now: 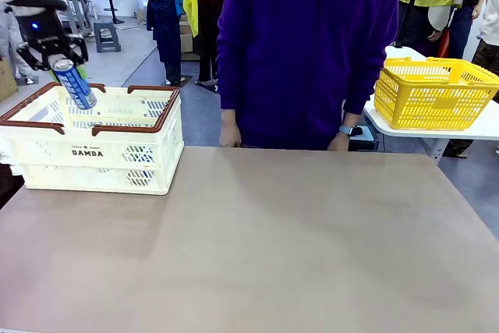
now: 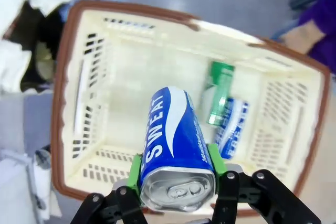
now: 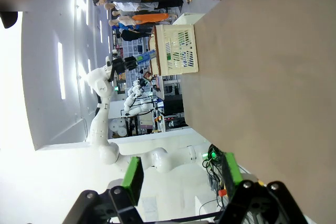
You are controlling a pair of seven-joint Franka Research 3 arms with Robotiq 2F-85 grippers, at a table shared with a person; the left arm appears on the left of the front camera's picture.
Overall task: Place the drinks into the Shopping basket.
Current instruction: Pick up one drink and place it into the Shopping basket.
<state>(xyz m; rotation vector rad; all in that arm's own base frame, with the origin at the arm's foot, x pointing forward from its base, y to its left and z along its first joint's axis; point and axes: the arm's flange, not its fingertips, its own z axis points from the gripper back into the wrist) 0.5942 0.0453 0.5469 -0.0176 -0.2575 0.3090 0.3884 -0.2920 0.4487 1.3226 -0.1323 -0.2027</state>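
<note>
My left gripper (image 1: 62,64) hangs above the far left part of the cream Shopping basket (image 1: 93,142), shut on a blue drink can (image 1: 76,83) that tilts downward. In the left wrist view the green pads (image 2: 135,171) of the left gripper (image 2: 176,169) clamp this blue can (image 2: 173,140), silver top towards the camera, over the Shopping basket (image 2: 79,103). On the basket's floor lie a green can (image 2: 220,93) and a blue-and-white can (image 2: 232,125). My right gripper (image 3: 181,182) is open and holds nothing, off beside the table.
A person in a purple top (image 1: 304,52) stands at the far edge, hands (image 1: 229,136) resting at the table's rim. A yellow mesh basket (image 1: 433,93) sits on a separate table at the right. The brown tabletop (image 1: 296,239) is bare apart from the cream Shopping basket.
</note>
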